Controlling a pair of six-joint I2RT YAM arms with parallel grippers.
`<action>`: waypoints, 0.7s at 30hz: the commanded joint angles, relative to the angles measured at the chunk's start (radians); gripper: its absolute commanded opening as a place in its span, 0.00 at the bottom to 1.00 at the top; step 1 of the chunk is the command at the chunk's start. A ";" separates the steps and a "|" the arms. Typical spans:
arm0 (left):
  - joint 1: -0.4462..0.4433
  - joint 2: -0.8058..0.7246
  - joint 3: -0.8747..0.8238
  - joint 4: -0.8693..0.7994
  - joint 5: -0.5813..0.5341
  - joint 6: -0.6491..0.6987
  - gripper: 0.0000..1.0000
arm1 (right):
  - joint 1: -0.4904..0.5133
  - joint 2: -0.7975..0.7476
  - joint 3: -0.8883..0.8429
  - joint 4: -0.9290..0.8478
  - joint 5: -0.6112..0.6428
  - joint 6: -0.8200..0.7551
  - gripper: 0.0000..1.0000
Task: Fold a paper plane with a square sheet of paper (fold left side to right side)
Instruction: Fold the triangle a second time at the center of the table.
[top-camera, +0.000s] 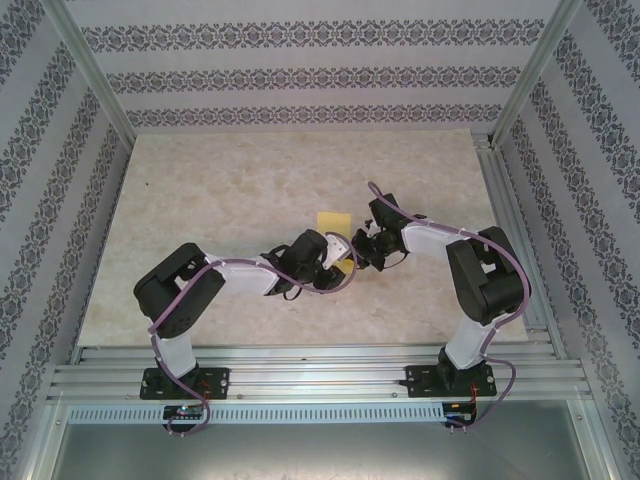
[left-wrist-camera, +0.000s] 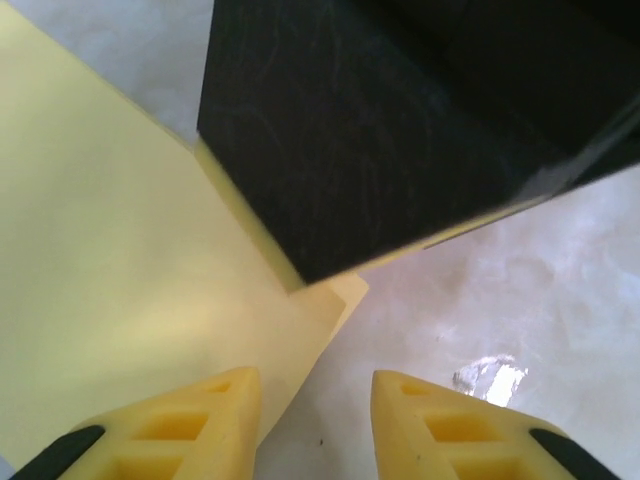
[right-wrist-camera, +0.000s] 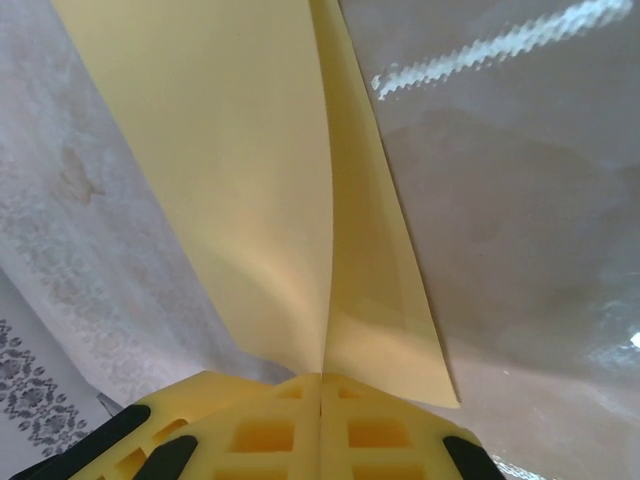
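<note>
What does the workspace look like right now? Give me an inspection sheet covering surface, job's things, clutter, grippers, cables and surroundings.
Surface: pale marbled table, with some glare spots.
Job's things: yellow paper mid-table between the two grippers, partly lifted and doubled over; not yet a plane.
Clutter: nothing seen.
Grippers: left gripper open and low over the table, with the paper's edge seen between its jaws. Right gripper shut on the paper, with two layers rising from the pinch.
Cables: purple cables run along both arms, none lying on the paper.
Surroundings: patterned walls on three sides and a metal frame at the near edge.
</note>
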 joint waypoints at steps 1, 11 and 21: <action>-0.017 -0.045 -0.046 0.086 -0.031 0.014 0.37 | -0.007 0.000 -0.008 0.050 -0.050 0.032 0.03; -0.017 -0.086 -0.121 0.150 -0.048 0.067 0.38 | -0.013 -0.004 0.002 0.030 -0.060 0.031 0.02; -0.017 -0.023 -0.075 0.192 -0.002 0.099 0.37 | -0.015 0.002 0.008 0.019 -0.074 0.034 0.02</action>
